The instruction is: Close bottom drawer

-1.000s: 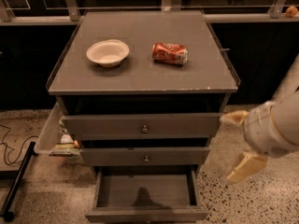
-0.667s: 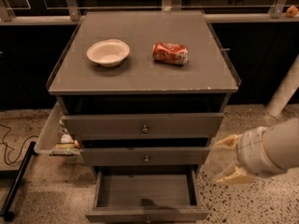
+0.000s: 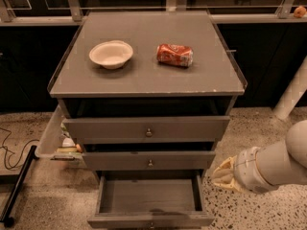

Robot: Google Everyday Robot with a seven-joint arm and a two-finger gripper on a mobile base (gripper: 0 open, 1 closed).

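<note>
The bottom drawer [image 3: 148,195] of the grey cabinet is pulled out wide, its shallow box empty, its front panel at the lower edge of the camera view. The middle drawer [image 3: 149,161] and the top drawer [image 3: 147,128] stand slightly out, each with a small round knob. My gripper [image 3: 221,175] is at the lower right, low beside the cabinet's right side, just right of the open bottom drawer and level with its back part. My white arm [image 3: 278,164] reaches in from the right edge.
On the cabinet top [image 3: 144,80] lie a white bowl [image 3: 111,54] and a red soda can [image 3: 174,55] on its side. A clear side bin [image 3: 57,138] with small items hangs at the cabinet's left. A black pole [image 3: 17,188] and cable lie on the speckled floor at left.
My arm and gripper have moved down and to the left, closer to the right side of the open bottom drawer. The drawers have not moved.
</note>
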